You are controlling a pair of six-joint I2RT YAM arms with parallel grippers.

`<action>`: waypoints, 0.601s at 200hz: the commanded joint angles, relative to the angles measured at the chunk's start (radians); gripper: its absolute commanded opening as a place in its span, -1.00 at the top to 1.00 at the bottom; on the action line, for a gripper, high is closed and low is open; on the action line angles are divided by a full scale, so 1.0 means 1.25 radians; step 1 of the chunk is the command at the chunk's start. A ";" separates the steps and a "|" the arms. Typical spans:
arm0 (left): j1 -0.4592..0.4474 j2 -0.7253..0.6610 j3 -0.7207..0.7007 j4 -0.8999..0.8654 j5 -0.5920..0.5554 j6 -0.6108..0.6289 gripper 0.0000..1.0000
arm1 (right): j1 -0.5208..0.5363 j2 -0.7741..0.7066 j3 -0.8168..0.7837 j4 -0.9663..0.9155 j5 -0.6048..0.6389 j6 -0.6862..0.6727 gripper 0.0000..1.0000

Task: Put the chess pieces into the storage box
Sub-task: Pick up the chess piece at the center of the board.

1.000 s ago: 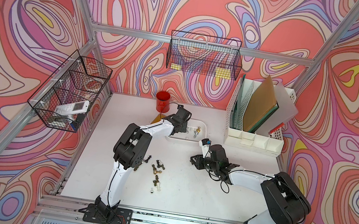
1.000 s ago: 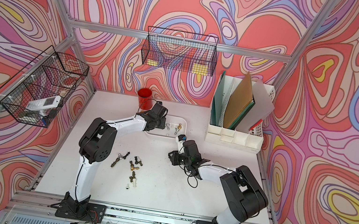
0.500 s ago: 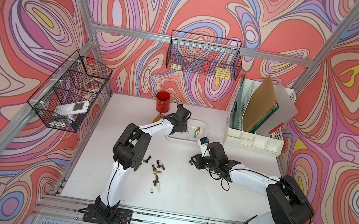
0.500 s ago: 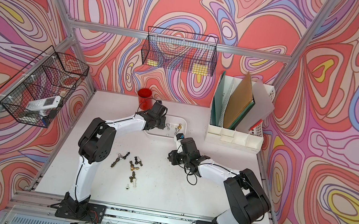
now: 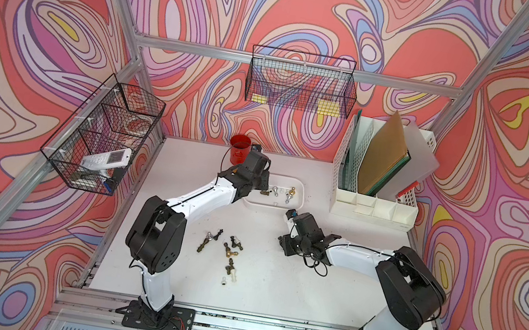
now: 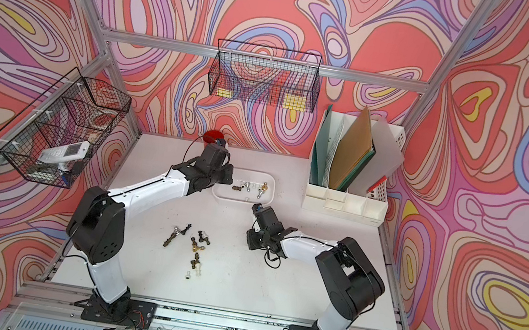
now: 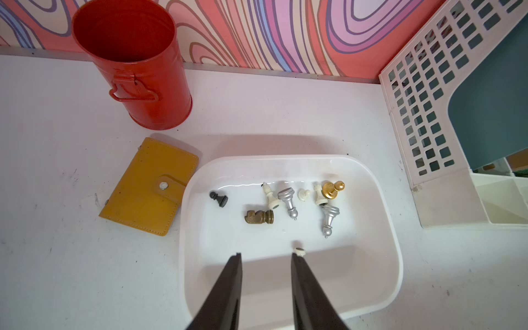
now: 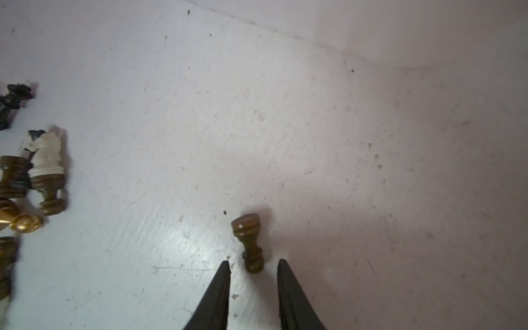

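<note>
Table read as a clock face in a top view, twelve at the back wall.

Storage box (image 5: 296,202): stands at twelve o'clock, against no other item but the yellow wallet (image 7: 148,187), which lies just beside it, between the box and the red cup (image 7: 134,65) at eleven o'clock.

Contents of box: several pieces on its floor, among them a black pawn (image 7: 218,198), a bronze piece (image 7: 258,217) on its side, two silver pieces (image 7: 288,201) and a gold piece (image 7: 333,190).

Left gripper (image 7: 265,255): over the box, fingers parted, nothing between them. A small white piece (image 7: 299,251) lies on the box floor just off one fingertip; contact cannot be determined.

Right gripper (image 8: 253,261): low over the table near its centre, fingers parted. A bronze pawn (image 8: 250,243) lies on its side on the table, its head between the fingertips and clear of both.

Loose chess pieces (image 5: 223,250): clustered at about eight o'clock, well apart from the box.

File organiser (image 5: 372,205): at two o'clock
</note>
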State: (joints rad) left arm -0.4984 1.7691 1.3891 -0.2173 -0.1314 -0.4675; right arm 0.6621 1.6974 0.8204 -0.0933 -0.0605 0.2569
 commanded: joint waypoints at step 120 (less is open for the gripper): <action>0.004 -0.253 -0.164 -0.076 0.070 -0.009 0.29 | 0.026 0.064 0.028 -0.044 0.057 -0.001 0.61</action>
State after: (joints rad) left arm -0.4976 1.5272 1.2171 -0.2562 -0.0574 -0.4721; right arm 0.6853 1.7611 0.8749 -0.0788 -0.0132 0.2462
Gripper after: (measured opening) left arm 0.350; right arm 0.209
